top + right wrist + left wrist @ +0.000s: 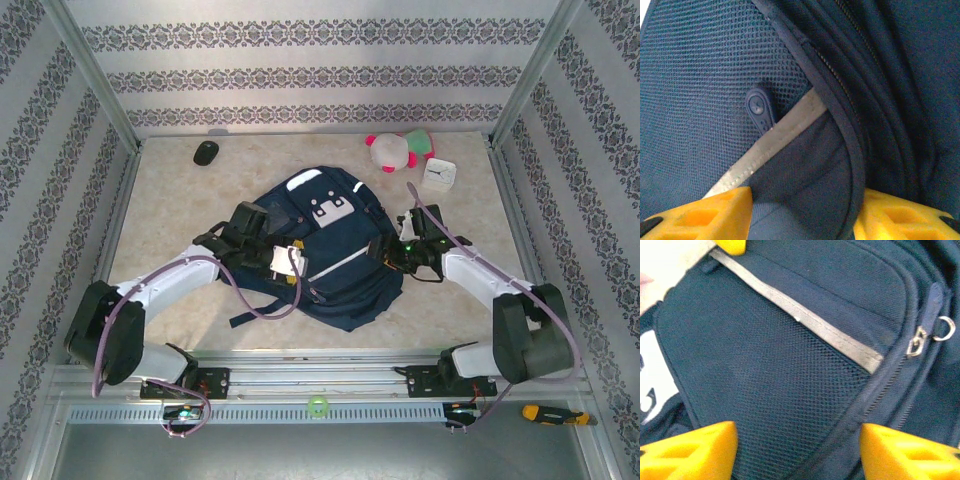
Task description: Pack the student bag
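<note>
The student bag (335,262), a big dark navy backpack with white stripes and a white buckle patch, lies flat in the middle of the table. My left gripper (284,262) rests on its left side. In the left wrist view the left gripper (799,452) is open, its yellow fingers (695,452) set wide over flat mesh and a zipper seam. My right gripper (387,250) is at the bag's right edge. In the right wrist view the right gripper (802,215) is part open around a bulging fold of bag fabric with a piped edge (855,150).
A pink, white and green plush toy (398,150) and a small white box (438,175) sit at the back right. A black mouse (206,152) lies at the back left. An orange-handled screwdriver (550,413) and a green ring (318,405) lie on the front rail.
</note>
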You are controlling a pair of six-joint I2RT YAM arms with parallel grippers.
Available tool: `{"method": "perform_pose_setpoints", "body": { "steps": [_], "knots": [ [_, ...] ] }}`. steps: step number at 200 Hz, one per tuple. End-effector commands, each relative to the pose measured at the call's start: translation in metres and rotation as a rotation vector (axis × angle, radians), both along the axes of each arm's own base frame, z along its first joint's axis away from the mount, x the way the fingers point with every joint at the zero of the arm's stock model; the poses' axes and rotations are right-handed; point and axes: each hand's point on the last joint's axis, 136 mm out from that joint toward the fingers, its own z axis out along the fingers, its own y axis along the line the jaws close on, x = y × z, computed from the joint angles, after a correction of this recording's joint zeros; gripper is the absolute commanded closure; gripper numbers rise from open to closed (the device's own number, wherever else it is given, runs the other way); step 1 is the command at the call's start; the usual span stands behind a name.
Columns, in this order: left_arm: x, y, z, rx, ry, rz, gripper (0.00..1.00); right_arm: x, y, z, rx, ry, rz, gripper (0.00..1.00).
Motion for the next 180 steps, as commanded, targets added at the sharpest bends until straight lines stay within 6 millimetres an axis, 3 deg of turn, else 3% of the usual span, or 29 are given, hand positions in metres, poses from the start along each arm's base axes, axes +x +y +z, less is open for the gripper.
{"method": "perform_pose_setpoints", "body": {
  "steps": [1,45,62,81,110,150,180],
  "knots": [
    [0.009,-0.008,0.002,-0.029,-0.028,0.021,0.57,0.029,0.012,0.025,0.053,-0.122,0.039,0.47],
    [-0.005,-0.012,0.028,-0.144,0.09,0.193,0.87,0.06,0.027,0.07,0.082,-0.257,0.124,0.47],
    [-0.011,-0.01,0.034,-0.205,0.155,0.269,0.96,0.062,0.03,0.088,0.08,-0.304,0.155,0.47],
    [-0.019,-0.012,0.038,-0.273,0.233,0.332,1.0,0.056,0.026,0.104,0.06,-0.345,0.166,0.47],
    [-0.022,-0.013,0.039,-0.35,0.308,0.398,1.0,0.03,0.028,0.121,0.005,-0.391,0.2,0.48],
    [-0.019,-0.016,0.041,-0.376,0.369,0.438,1.0,-0.024,0.041,0.137,-0.098,-0.452,0.306,0.48],
    [-0.019,-0.021,0.048,-0.415,0.413,0.439,1.0,-0.063,0.064,0.125,-0.066,-0.462,0.409,0.49]
  ]
}}
